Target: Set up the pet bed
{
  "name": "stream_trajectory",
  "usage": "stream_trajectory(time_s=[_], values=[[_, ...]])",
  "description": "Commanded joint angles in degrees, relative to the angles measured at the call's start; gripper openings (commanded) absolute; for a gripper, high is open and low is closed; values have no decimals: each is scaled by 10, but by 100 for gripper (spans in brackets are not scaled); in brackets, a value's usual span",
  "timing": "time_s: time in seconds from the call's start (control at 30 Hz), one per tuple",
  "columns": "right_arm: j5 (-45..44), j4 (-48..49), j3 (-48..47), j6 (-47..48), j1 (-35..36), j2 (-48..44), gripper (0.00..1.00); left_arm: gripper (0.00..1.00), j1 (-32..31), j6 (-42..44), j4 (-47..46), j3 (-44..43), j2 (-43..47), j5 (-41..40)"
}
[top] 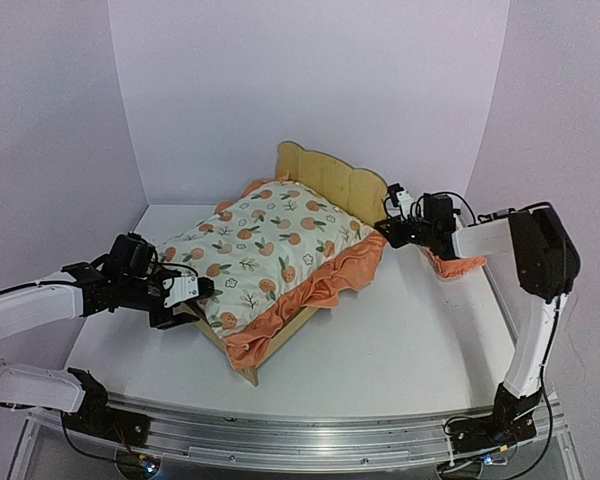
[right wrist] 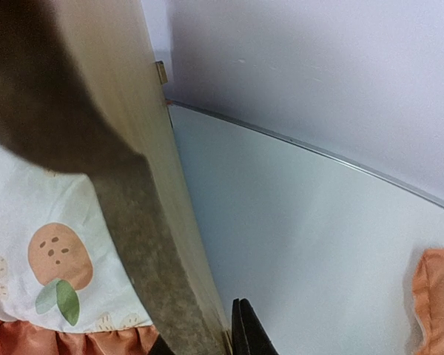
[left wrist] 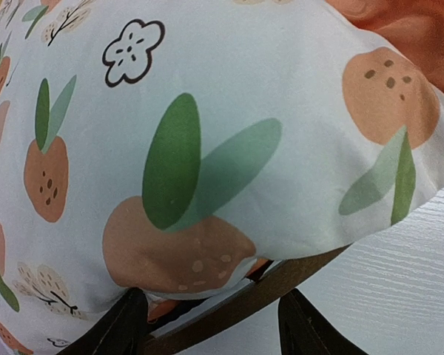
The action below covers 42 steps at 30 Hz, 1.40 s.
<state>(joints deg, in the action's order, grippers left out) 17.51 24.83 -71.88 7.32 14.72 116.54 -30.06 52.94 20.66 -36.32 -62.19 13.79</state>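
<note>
The pet bed (top: 325, 178), light plywood with a scalloped headboard, stands slantwise mid-table. The orange-print mattress pad (top: 265, 245) lies on it, its orange ruffle hanging over the near side. My left gripper (top: 192, 290) is at the bed's foot end. In the left wrist view it (left wrist: 216, 329) is open, its fingers (left wrist: 126, 325) straddling the wooden rail (left wrist: 281, 285) under the pad (left wrist: 207, 111). My right gripper (top: 383, 228) is at the headboard's right end. In the right wrist view it (right wrist: 203, 344) is closed on the headboard's edge (right wrist: 144, 111).
The small orange pillow (top: 460, 265) lies on the white table (top: 410, 330) at the right, behind my right arm; its corner shows in the right wrist view (right wrist: 436, 296). Pale walls close the back and sides.
</note>
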Motion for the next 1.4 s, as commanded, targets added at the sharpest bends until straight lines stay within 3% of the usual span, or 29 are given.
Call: stream_trajectory(time_s=[0.0,0.27,0.4,0.7,0.8,0.97,1.2,1.37], values=[[-138,-19,135,-34,3,-135,10,62,-1,11,-70,-1,-16,-4],[-265,-149,276,-68,82,-300,20,62,1,44,-145,-42,-117,9],[-301,-173,320,-122,109,-358,23,61,31,83,-172,-84,-175,29],[-306,-272,359,-221,122,-442,32,62,101,181,-225,-180,-292,56],[-308,-332,351,-229,122,-484,42,64,115,204,-210,-202,-307,58],[-334,-462,325,-243,122,-565,53,68,122,218,-108,-196,-264,97],[-310,-553,277,-262,122,-601,49,75,120,225,83,-191,-173,229],[-245,-540,208,-321,154,-525,49,69,12,80,94,-198,-134,209]])
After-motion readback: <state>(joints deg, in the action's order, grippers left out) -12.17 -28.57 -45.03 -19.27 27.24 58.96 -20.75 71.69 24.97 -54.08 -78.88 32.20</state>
